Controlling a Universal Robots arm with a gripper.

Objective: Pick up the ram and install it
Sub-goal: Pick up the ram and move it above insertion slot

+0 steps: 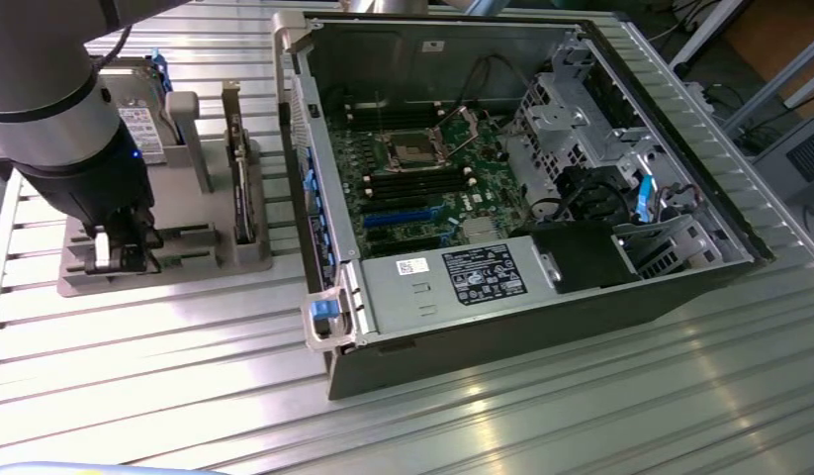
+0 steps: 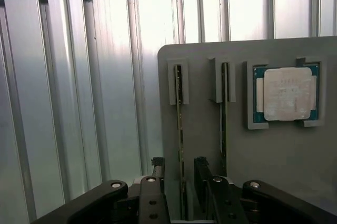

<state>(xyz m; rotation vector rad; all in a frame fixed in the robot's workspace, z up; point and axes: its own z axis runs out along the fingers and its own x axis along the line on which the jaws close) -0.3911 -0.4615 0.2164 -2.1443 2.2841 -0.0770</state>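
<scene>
The ribbed metal table (image 1: 552, 426) carries the open computer case (image 1: 512, 332) and, on the exterior view's left, a grey holder (image 1: 196, 265). The gripper (image 2: 179, 167) hangs over the holder with its jaws apart, straddling the ram (image 2: 179, 113), which stands on edge in its slot. For a sound grip, the jaws should likely sit centred on the ram and square to it, clear of the second stick (image 2: 223, 113) alongside.
</scene>
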